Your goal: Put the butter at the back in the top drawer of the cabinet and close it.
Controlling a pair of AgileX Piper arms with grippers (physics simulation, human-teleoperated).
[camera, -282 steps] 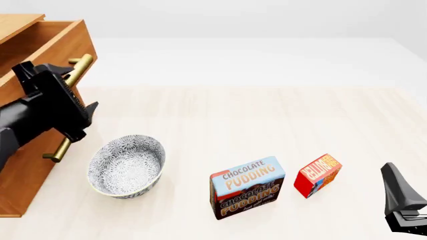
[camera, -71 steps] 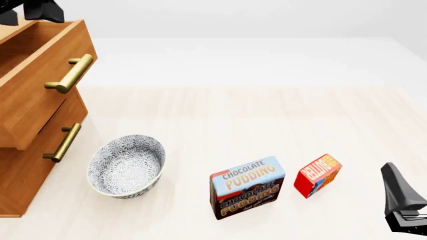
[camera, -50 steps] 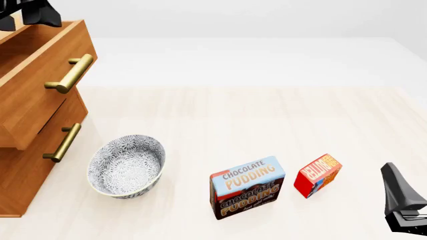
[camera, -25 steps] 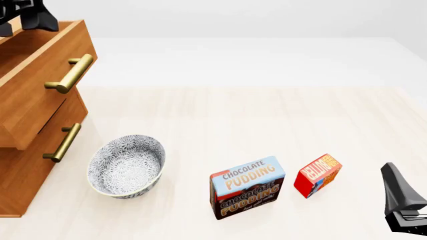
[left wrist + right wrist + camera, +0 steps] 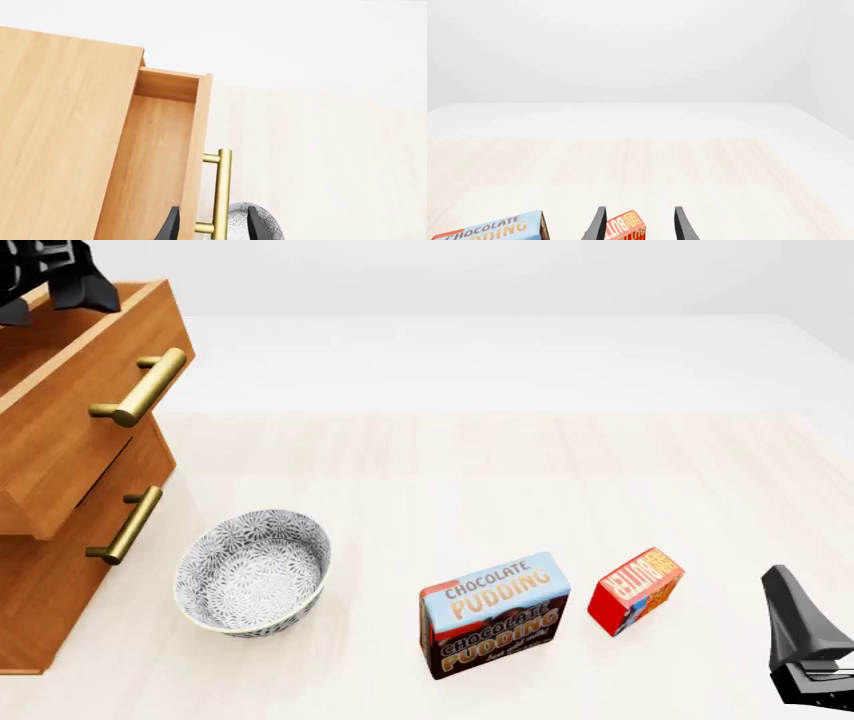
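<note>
The butter [image 5: 637, 590], a small red box with an orange label, stands on the table at the front right, and part of the butter [image 5: 626, 228] shows just ahead of the open right gripper [image 5: 639, 226]. In the front view the right gripper [image 5: 787, 600] waits to the butter's right, apart from it. The cabinet [image 5: 54, 570] is at the left with its top drawer [image 5: 80, 410] pulled out. The open left gripper [image 5: 56, 290] hovers empty above the drawer's back. In the left wrist view the left gripper [image 5: 212, 227] straddles the drawer front over the brass handle [image 5: 222, 190], and the drawer inside [image 5: 153, 160] looks bare.
A blue-and-brown Chocolate Pudding box [image 5: 494, 615] stands left of the butter. A patterned bowl [image 5: 254, 570] sits in front of the cabinet, below the open drawer's handle [image 5: 140, 388]. The second drawer's handle [image 5: 127, 525] is beside the bowl.
The left gripper has left the top drawer's handle and risen above the cabinet, lately drifting slightly down. The drawer stays pulled out. The right arm and boxes have not moved.
</note>
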